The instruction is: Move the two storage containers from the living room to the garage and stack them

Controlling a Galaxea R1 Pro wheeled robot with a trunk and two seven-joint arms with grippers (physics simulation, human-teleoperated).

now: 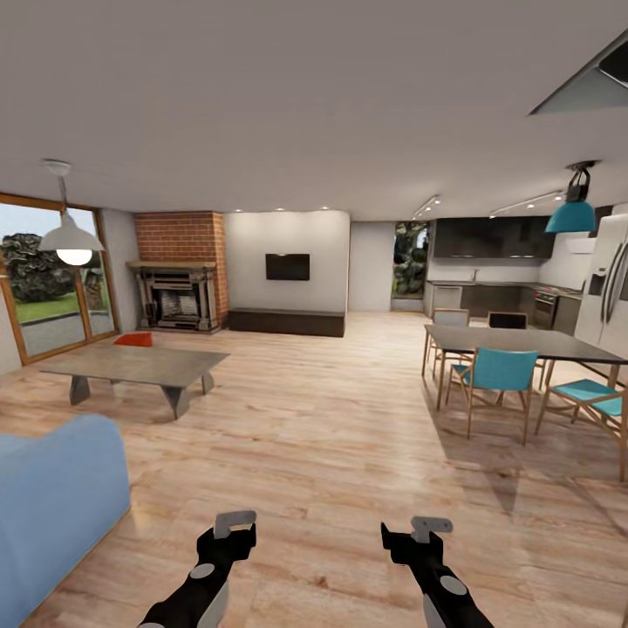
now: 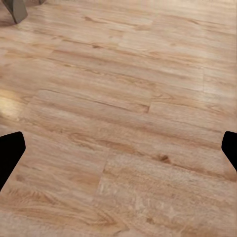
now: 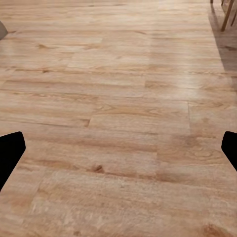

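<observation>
Both pincers, the left gripper (image 1: 234, 529) and the right gripper (image 1: 417, 532), hang released and empty over the plank floor (image 1: 331, 436) of the living room. Far left, one orange-red container (image 1: 133, 339) sits beyond the low table (image 1: 131, 365). Judging by this, nothing has been carried yet; the whole haul remains.

Both arms are mostly glossy black with white shell panels lower down and a round grey disc on each wrist. The left claw (image 1: 234, 523) and right claw (image 1: 431, 526) end in pale grey, flat, blocky fingers. In the wrist views the fingertips (image 2: 11, 153) look plain black, though barely visible.
</observation>
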